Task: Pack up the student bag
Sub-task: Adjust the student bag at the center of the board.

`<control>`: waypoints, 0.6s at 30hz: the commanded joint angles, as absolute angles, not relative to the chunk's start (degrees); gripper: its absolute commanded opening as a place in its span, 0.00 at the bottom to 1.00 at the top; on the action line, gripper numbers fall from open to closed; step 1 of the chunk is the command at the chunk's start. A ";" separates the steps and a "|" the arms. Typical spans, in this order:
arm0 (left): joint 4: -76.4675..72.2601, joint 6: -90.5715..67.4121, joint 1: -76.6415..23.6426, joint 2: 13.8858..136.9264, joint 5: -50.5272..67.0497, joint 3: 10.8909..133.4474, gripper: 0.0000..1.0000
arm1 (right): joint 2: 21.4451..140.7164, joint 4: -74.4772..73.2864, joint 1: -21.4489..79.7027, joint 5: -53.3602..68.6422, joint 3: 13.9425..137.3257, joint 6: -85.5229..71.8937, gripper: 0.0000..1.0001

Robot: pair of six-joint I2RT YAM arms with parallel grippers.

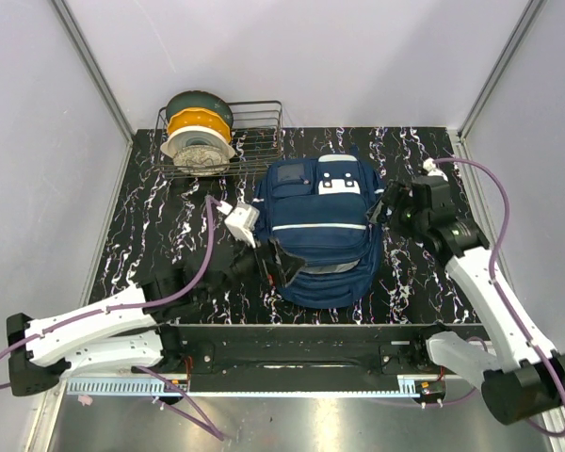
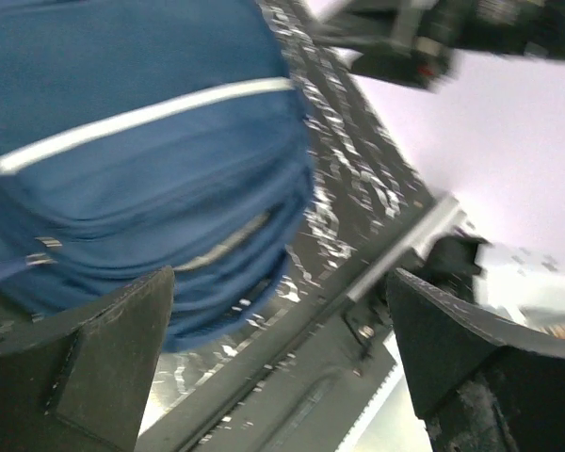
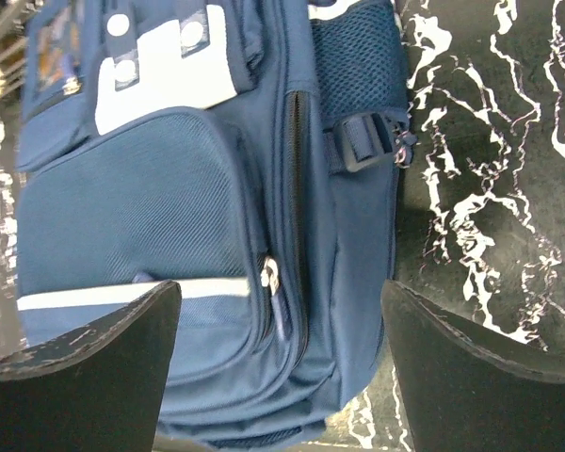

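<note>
No writing, brand, number or sign can be read in any view. The white patches (image 3: 169, 89) on the student bag (image 1: 320, 231) show only plain round studs, without lettering.

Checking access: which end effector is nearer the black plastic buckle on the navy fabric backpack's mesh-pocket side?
Right. The right end effector is beside that buckle; the left end effector sits across the backpack.

Black marbled table (image 1: 141, 217), pale lilac walls (image 1: 311, 56)
</note>
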State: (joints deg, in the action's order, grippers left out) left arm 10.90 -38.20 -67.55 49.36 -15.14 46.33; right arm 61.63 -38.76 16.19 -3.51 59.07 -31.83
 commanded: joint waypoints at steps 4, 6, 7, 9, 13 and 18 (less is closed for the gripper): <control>16.88 -38.94 -52.85 49.04 -15.84 43.42 0.99 | 48.35 -37.27 16.17 11.14 51.08 -40.51 0.90; 14.00 -38.67 -45.73 49.48 -9.10 41.06 0.99 | 44.15 -35.43 16.35 14.66 47.05 -44.10 0.88; 12.32 -37.98 -43.62 49.74 -6.18 40.17 0.99 | 42.82 -34.64 16.78 15.46 45.89 -44.90 0.86; 7.50 -37.44 -38.95 51.93 -0.38 38.07 0.99 | 39.83 -34.10 17.49 15.65 43.35 -47.01 0.85; -3.32 -40.85 -32.88 58.08 9.22 36.47 0.99 | 38.76 -35.06 20.21 14.34 41.05 -49.30 0.84; -11.84 -41.04 -31.29 66.08 14.66 39.64 0.99 | 37.36 -30.97 23.38 15.36 34.22 -55.96 0.88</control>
State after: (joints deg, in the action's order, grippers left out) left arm 1.67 -40.21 -31.97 62.83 5.17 36.73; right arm 38.48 -36.62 21.98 13.04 39.44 -48.60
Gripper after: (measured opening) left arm 0.988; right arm 0.868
